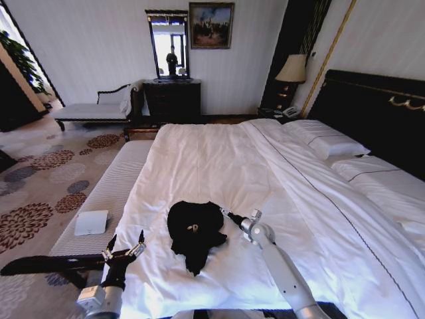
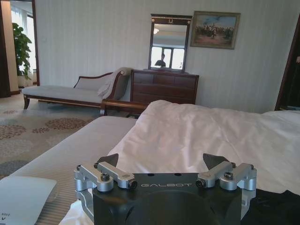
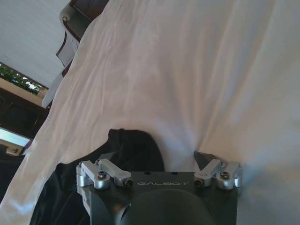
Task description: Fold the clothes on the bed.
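The crumpled black cotton T-shirt (image 1: 194, 232) lies bunched on the white duvet near the foot of the large white-sheeted bed (image 1: 219, 159). The right end effector (image 1: 229, 216), spread open and empty, sits at the shirt's edge. It should pinch one cloth layer only, not the duvet. The left end effector (image 1: 123, 251) hovers open beside the bed. "GALBOT" reads on both end effectors.

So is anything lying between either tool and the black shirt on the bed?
Nothing visible. The right tool, open, sits right at the edge of the crumpled black shirt. The left tool, open, hovers off to the shirt's side above the bed's edge, with bare white duvet between it and the shirt.
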